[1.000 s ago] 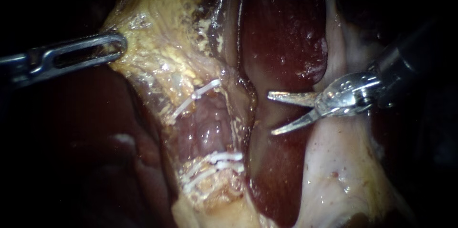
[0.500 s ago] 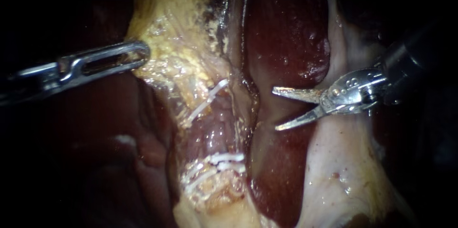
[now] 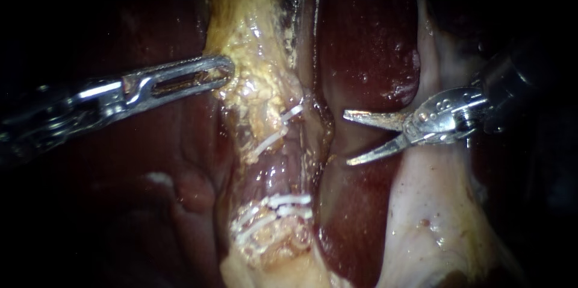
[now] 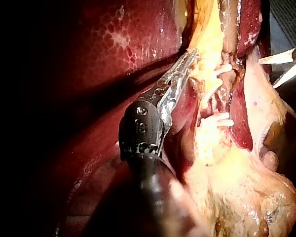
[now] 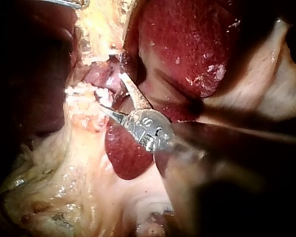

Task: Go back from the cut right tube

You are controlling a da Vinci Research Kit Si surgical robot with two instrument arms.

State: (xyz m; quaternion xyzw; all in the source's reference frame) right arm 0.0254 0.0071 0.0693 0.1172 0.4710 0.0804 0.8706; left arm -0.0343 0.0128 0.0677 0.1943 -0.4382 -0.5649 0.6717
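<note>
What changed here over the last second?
My left instrument, jaws shut on the yellowish tissue, moved toward the view's right, carrying that tissue along so it bunched narrower. My right instrument hardly shifted, jaws open and empty; the lower white clips stayed put.

The liver (image 3: 361, 41) is seen in deep maroon, flecked with pale specks; in the left wrist view a faint honeycomb of lighter lines is shown on it. The fatty tissue (image 3: 256, 77) is coloured a grainy mustard yellow. The clips (image 3: 283, 203) are white and the tube (image 3: 271, 170) a glossy pinkish mauve. A cream, pink-tinged membrane (image 3: 421, 216) is dotted with small red spots. Bright silver is shown by the left instrument (image 3: 224, 71) and the right instrument (image 3: 346, 138); their shafts are dark.
</note>
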